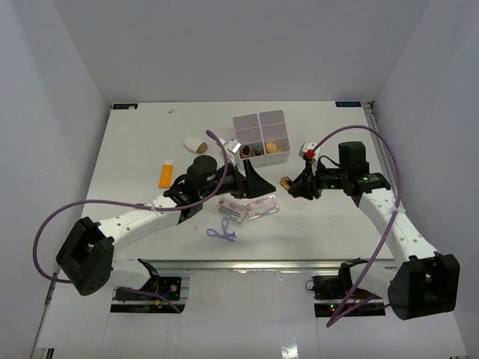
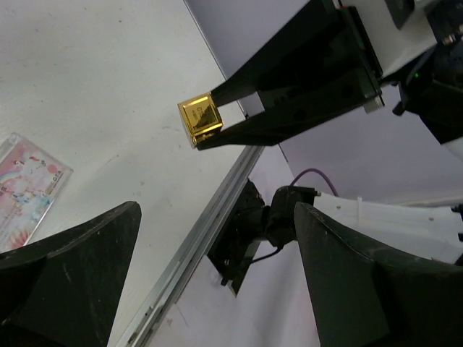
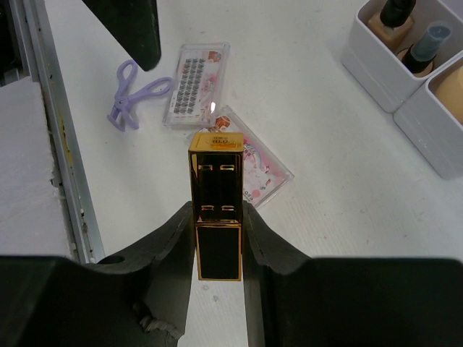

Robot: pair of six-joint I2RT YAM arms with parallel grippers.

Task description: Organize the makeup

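My right gripper (image 1: 290, 184) (image 3: 217, 220) is shut on a black and gold lipstick case (image 3: 215, 210), held above the table; it also shows in the top view (image 1: 286, 182) and the left wrist view (image 2: 200, 120). My left gripper (image 1: 249, 182) (image 2: 217, 289) is open and empty, facing the lipstick from the left. Two clear packets with pink print (image 1: 232, 210) (image 1: 263, 206) lie below the grippers, both also in the right wrist view (image 3: 257, 168). A purple tool (image 1: 222, 232) (image 3: 132, 92) lies nearer. A yellow-orange tube (image 1: 165, 175) and a white oval piece (image 1: 195, 143) lie at left. A tan sponge (image 1: 272, 147) sits in the box.
The white four-compartment box (image 1: 260, 123) (image 3: 376, 69) stands behind the grippers, with dark bottles (image 1: 251, 149) in its near left compartment. The table's metal front rail (image 1: 247, 263) (image 3: 54, 137) runs close to the purple tool.
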